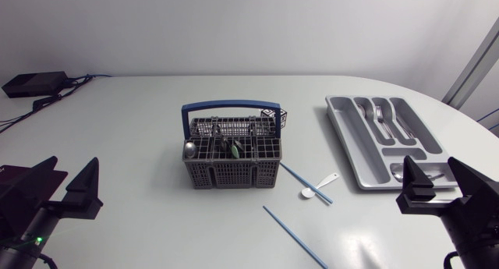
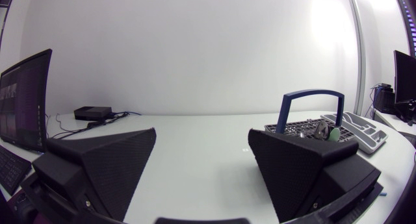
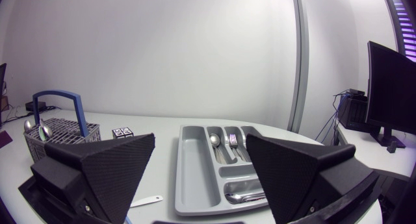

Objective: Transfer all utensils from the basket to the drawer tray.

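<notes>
Black wedge fingers of left gripper point(image 2: 201, 136) spread wide, nothing between. Right gripper point(image 3: 201, 138) likewise parted, empty. Both raised over near table edge, well apart from utensils. Grey basket point(image 1: 231, 174) with blue handle sits mid-table; metal spoon point(image 1: 189, 149) and greenish item point(image 1: 234, 150), possibly spatula, stand inside. Grey drawer tray point(image 1: 343, 138) to right, forks point(image 1: 380, 117) in long slots. Blue chopstick point(image 1: 300, 179) on table between them, white spoon point(image 1: 314, 189) just beside it. Second blue chopstick point(image 1: 295, 238) nearer, apart.

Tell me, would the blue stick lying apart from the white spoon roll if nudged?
Probably: the blue stick looks thin, straight and smooth, so it may roll or slide on the table. It seems stiff and light.
</notes>
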